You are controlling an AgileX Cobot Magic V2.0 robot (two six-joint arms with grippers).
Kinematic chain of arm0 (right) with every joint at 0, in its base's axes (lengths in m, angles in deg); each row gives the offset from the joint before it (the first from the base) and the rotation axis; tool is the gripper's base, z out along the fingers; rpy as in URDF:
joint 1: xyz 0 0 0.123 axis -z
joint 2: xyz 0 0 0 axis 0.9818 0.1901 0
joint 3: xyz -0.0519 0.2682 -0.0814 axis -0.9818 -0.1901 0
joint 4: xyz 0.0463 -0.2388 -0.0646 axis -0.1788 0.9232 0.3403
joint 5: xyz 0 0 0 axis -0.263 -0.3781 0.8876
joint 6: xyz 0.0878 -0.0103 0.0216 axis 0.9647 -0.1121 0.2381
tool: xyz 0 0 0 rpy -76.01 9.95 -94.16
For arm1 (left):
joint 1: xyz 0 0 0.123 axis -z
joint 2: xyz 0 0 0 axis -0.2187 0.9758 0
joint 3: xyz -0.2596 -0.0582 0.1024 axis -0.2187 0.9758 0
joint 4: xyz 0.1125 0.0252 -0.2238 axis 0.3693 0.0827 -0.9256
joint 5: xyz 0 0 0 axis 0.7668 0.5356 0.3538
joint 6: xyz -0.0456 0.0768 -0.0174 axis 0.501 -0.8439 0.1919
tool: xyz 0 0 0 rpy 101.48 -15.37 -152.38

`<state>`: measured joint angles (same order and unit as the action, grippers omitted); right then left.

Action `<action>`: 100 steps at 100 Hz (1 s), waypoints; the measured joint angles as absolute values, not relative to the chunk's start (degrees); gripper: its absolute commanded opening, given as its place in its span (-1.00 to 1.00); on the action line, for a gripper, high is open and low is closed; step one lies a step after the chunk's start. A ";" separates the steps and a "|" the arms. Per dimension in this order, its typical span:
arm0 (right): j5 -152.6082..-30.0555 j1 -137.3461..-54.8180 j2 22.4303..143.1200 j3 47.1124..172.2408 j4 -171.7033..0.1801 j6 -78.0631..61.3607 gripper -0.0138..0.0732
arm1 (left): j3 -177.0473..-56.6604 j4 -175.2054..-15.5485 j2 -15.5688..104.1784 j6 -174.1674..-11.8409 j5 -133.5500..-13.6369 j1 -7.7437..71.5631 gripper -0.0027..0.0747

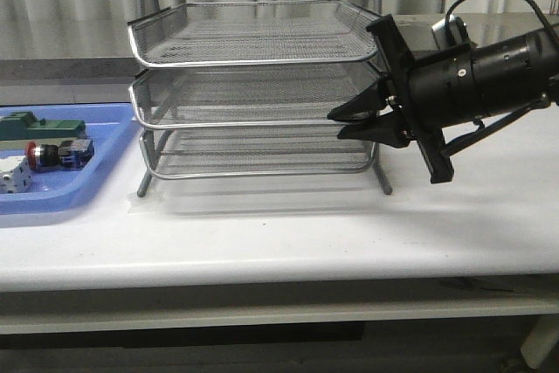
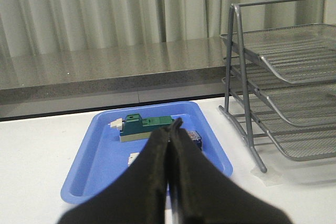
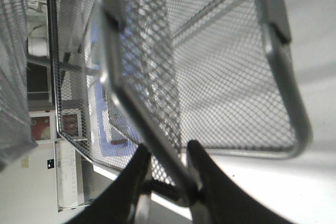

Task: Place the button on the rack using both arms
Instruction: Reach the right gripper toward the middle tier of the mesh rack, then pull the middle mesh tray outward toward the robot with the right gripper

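Observation:
The button (image 1: 50,154), with its red head and blue-black rear, lies on its side in the blue tray (image 1: 61,200) at the far left. The three-tier wire rack (image 1: 253,41) stands mid-table. My right gripper (image 1: 336,126) reaches in from the right, its fingers closed around the rim of the middle tier at its front right corner. In the right wrist view the rim wire of the rack (image 3: 226,77) runs between the fingers of the right gripper (image 3: 167,150). My left gripper (image 2: 175,125) is shut and empty above the tray, hiding most of the button (image 2: 195,139).
A green block (image 1: 39,127) and a white part (image 1: 13,179) lie in the tray beside the button. The green block (image 2: 144,125) shows past the left fingertips, with the rack (image 2: 294,103) beyond the blue tray (image 2: 94,145). A grey ledge and curtain stand behind.

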<state>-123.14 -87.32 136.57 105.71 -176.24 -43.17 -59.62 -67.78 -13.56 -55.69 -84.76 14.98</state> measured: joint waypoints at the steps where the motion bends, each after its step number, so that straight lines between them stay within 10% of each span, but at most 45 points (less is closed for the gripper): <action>1: -123.17 -87.32 136.57 105.57 -176.24 -43.28 -0.49 | -59.62 -67.78 -13.56 -55.69 -84.76 14.98 -0.99; 100: -133.80 -86.41 128.65 84.97 -176.35 -52.61 -0.49 | -59.62 -67.78 -13.56 -55.69 -84.76 14.98 -0.99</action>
